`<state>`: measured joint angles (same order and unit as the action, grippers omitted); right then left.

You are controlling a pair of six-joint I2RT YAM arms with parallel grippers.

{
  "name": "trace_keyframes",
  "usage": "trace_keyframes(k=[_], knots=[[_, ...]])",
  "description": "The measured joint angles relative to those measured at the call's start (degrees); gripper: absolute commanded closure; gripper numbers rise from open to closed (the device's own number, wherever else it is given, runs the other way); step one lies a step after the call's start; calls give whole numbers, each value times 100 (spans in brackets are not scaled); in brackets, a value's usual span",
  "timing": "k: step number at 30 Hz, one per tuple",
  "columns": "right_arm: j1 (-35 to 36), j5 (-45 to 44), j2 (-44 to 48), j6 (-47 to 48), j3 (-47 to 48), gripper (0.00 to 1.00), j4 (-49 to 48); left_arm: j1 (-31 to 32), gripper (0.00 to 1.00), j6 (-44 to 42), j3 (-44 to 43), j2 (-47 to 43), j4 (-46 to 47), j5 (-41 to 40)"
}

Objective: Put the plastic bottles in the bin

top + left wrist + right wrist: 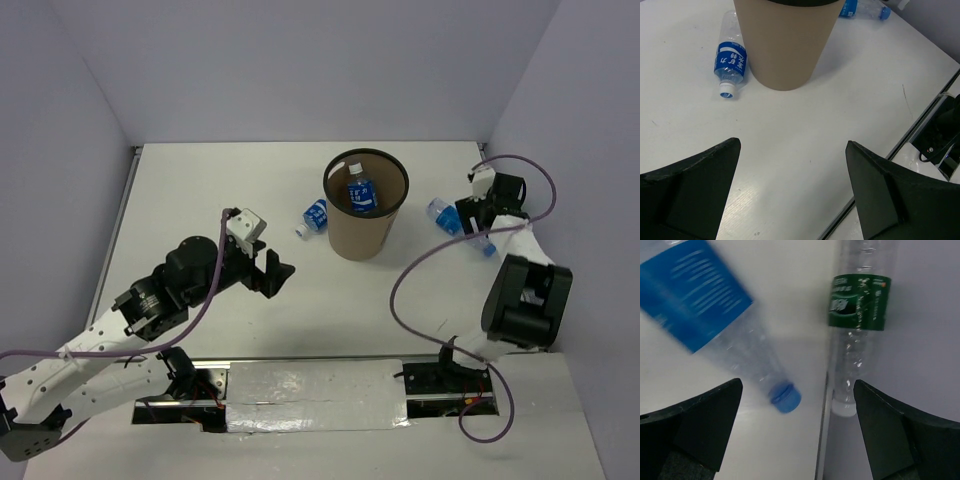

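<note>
White table (200, 195) holds the bin (362, 238) with one bottle (361, 195) inside; left claw (792, 144) and right claw (796, 385) gape empty.

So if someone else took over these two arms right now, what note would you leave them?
Left gripper: open, empty, facing the tall brown cardboard bin.
Right gripper: open, over a clear blue-labelled plastic bottle lying right of the bin, not gripped.
Done: one blue-labelled bottle inside the bin.
To do: the one under the right gripper, another blue-labelled bottle lying just left of the bin, and maybe a green-labelled bottle by the wall.
</note>
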<state>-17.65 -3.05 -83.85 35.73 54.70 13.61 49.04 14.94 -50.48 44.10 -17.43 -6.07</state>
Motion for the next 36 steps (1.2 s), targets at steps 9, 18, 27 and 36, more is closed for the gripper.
trace_keyframes(k=[9,18,27,36], knots=[[-278,-1025,-1941,-225,1488,1,-605,-17,1,0,24,249,-15,2],[-247,-1528,-3270,-197,2844,8,-647,-50,1,0,24,315,-17,-2],[-195,-1663,-3578,-153,2863,16,-415,-55,1,0,24,315,-17,-2],[-131,-2039,-3740,13,2837,62,-682,-55,1,0,24,299,-15,4]])
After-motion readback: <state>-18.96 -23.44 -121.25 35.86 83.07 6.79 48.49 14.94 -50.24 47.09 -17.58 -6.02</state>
